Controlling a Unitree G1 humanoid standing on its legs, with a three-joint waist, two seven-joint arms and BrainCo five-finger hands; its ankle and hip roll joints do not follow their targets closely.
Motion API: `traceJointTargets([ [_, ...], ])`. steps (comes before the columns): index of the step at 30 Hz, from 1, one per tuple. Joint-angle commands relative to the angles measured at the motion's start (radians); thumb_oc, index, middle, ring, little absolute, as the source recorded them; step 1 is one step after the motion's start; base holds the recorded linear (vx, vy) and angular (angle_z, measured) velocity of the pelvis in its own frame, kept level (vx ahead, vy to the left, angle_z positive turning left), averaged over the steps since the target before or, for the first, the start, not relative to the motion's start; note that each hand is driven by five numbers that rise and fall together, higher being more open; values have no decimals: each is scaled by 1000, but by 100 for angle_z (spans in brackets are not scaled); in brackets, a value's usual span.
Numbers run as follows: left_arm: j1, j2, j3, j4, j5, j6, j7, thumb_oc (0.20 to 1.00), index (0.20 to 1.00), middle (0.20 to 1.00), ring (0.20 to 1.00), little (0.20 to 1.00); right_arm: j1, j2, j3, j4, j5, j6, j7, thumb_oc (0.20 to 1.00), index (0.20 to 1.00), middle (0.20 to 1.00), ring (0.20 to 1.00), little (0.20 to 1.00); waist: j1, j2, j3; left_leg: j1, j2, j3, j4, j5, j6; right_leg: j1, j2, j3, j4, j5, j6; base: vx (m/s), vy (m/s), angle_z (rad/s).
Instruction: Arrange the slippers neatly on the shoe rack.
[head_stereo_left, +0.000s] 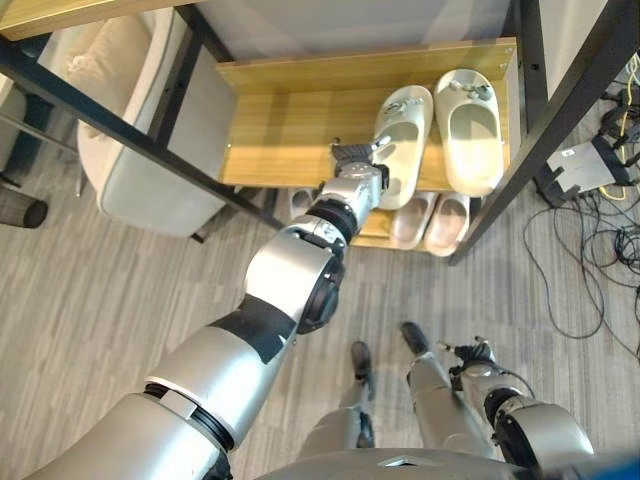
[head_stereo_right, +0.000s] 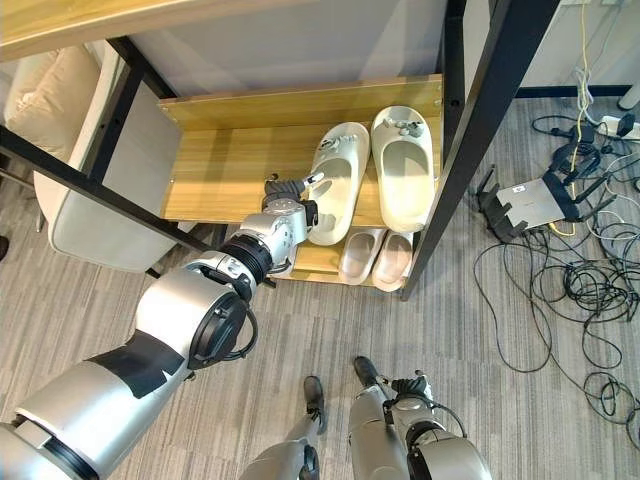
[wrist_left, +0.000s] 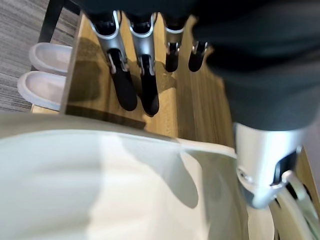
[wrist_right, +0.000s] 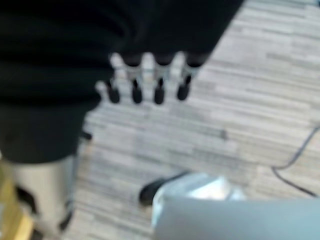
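Silver-grey humanoid arms with dark joints and ribbed black wrist covers

The left arm (head_stereo_left: 270, 300) has smooth rounded silver shells, a black band across the upper segment and a black disc at the elbow. The left hand (wrist_left: 135, 75) has silver fingers ending in glossy dark tips below a dark cover. The right hand (wrist_right: 145, 80) looks alike, with dark-tipped silver fingers.

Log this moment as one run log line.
left hand: open, against left cream slipper on shoe rack | right cream slipper: beside it | right hand: idle, low
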Motion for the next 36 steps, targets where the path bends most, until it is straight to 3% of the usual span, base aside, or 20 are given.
traceJointTargets([
  [1,-27,-103,90,94,-25,30,-45,1000,1000,1000,1000,1000,-80,-14,-8,62,26,6,-14,1000,1000,1000,1000,1000,-32,53,53,181,-6,-58,3,-75,-38,34,11,-3,-31,23,-28,-4,-4,3],
  [36,-22,-267,137,47,-186,19,-116,1000,1000,1000,1000,1000,-173,-28,21,117,70,35,-13,1000,1000,1000,1000,1000,-79,77,80,215,-15,-40,3,-80,-32,52,13,16,-4,10,-23,0,0,0],
])
